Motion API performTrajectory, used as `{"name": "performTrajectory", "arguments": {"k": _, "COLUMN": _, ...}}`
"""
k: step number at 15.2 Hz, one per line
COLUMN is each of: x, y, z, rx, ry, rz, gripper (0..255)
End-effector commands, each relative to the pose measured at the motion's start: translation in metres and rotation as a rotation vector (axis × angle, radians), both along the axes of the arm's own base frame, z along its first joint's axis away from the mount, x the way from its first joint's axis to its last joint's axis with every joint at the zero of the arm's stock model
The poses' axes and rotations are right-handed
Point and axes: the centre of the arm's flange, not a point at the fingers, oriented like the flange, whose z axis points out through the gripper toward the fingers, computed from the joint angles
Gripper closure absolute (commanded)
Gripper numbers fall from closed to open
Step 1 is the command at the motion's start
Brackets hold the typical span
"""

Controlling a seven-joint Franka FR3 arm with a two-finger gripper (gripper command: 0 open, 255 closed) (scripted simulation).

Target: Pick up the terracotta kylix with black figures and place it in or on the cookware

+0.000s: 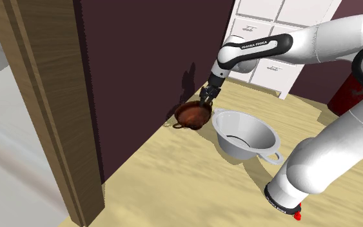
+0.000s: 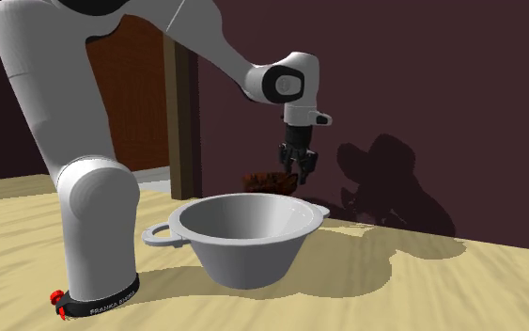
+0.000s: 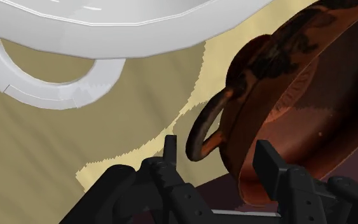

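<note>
Gripper (image 3: 219, 153) condition: fingers drawn narrow and clamped on the terracotta kylix (image 3: 298, 95). One finger lies inside the bowl. The other stands outside the wall, beside a loop handle (image 3: 203, 133). This rim grip probably explains why the cup hangs steeply tilted from the fingers instead of sitting level.

Location of the kylix: in the shoulder view it hangs under the gripper (image 1: 206, 98), interior turned toward the camera, and appears clear of the wooden floor (image 1: 173, 187). Its bowl (image 1: 191, 115) carries nothing.

Receiving container: the white two-handled pot (image 1: 238, 145) stands upright on the floor just beside the kylix, mouth open upward. No contents are visible inside it. The kylix is not yet over its opening, so the transfer is judged incomplete.

Background: a dark maroon wall (image 1: 147, 64) stands close behind both vessels, and a white drawer cabinet (image 1: 270, 19) beyond.
</note>
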Motion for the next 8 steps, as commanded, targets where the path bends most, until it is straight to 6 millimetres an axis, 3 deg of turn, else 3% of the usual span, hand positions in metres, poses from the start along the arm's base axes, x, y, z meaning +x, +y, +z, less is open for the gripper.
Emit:
{"name": "performTrajectory", "arguments": {"k": 1, "x": 0.000, "y": 0.001, "z": 0.012, "rx": 0.000, "ry": -0.001, "rz": 0.000, "gripper": 255}}
{"name": "performTrajectory", "arguments": {"k": 8, "x": 0.000, "y": 0.001, "z": 0.049, "rx": 0.000, "ry": -0.001, "rz": 0.000, "gripper": 255}}
